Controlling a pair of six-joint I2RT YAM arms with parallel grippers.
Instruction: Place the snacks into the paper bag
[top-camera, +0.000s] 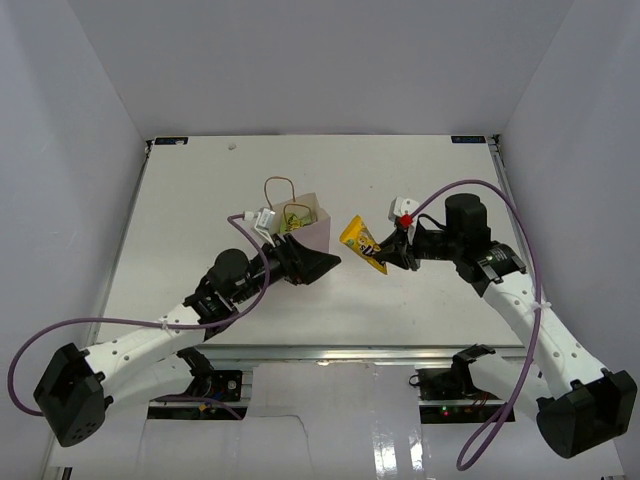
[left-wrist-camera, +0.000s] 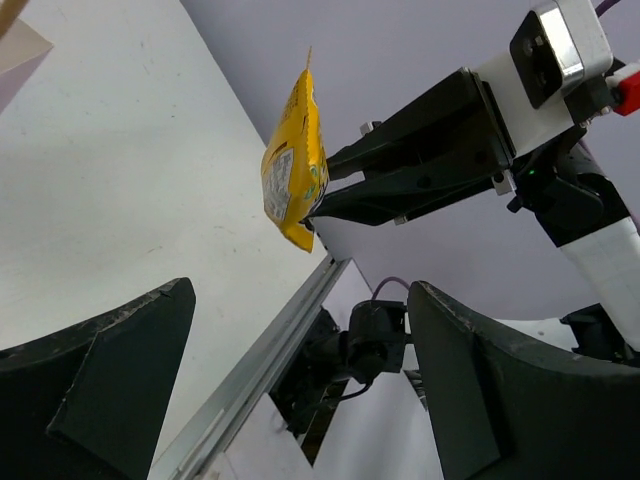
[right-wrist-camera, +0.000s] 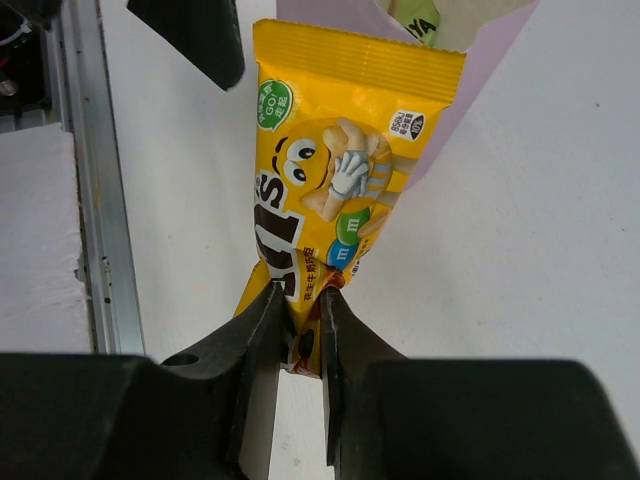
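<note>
My right gripper (top-camera: 386, 255) is shut on the lower end of a yellow snack packet (top-camera: 362, 243) with brown print and holds it above the table, just right of the pale pink paper bag (top-camera: 312, 232). The right wrist view shows the packet (right-wrist-camera: 335, 180) pinched at my right gripper (right-wrist-camera: 298, 312), with the bag's open mouth (right-wrist-camera: 478, 75) right behind it. A lime-green packet (top-camera: 296, 216) lies inside the bag. My left gripper (top-camera: 306, 263) is open beside the bag's near side. In the left wrist view my left gripper (left-wrist-camera: 300, 295) holds nothing, and the packet (left-wrist-camera: 292, 165) hangs ahead.
The bag's brown cord handles (top-camera: 278, 190) stick up at its far side. The table's metal front rail (top-camera: 330, 352) runs along the near edge. Purple cables (top-camera: 470, 188) loop off both arms. White walls enclose the table on three sides.
</note>
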